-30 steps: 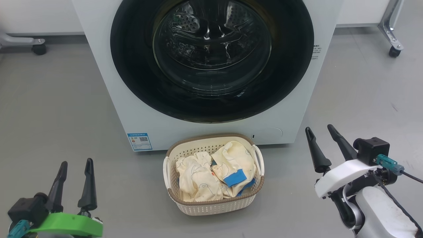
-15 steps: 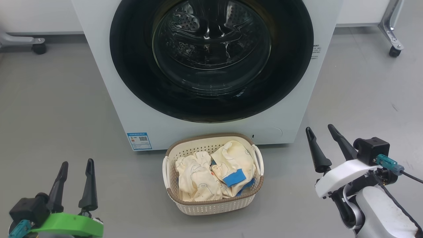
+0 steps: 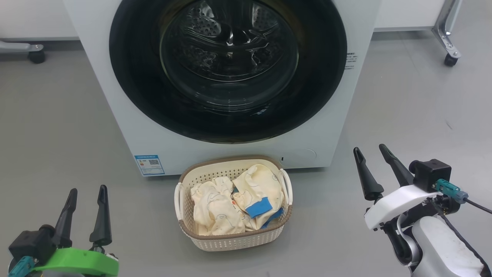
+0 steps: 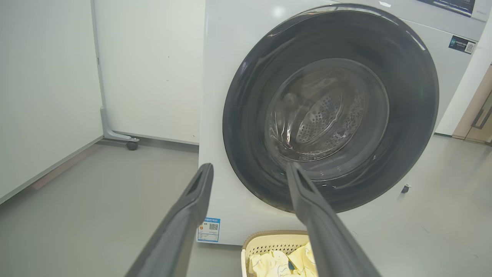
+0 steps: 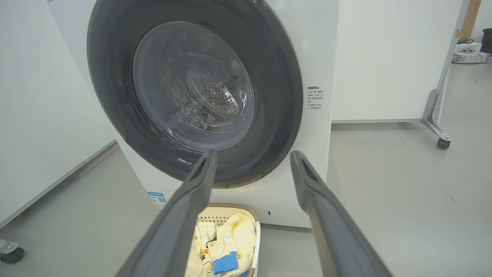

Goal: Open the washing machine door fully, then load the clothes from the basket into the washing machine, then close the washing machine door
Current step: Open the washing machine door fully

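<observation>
The white washing machine (image 3: 115, 115) stands ahead with its round glossy black door (image 3: 130, 84) closed flat against the front; the steel drum shows through the glass bowl (image 3: 228, 57). On the floor in front sits the cream basket (image 3: 230, 240) holding several cream-yellow clothes (image 3: 215, 209) with blue cuffs. My left gripper (image 3: 87, 191) hovers open at the lower left, well short of the basket. My right gripper (image 3: 371, 149) is open at the lower right, beside the machine's right corner. The door (image 4: 407, 115) and the basket (image 5: 253, 242) also appear in the wrist views.
Grey floor surrounds the machine. A blue label sticker (image 3: 148, 164) marks the machine's lower left corner. A caster (image 3: 36, 55) sits at the back left and a metal leg with a caster (image 3: 446, 57) at the back right. White walls or panels (image 4: 46, 84) stand to either side.
The whole head view has shifted left, so the camera turned slightly right. Both grippers keep their open pose; the door stays closed.
</observation>
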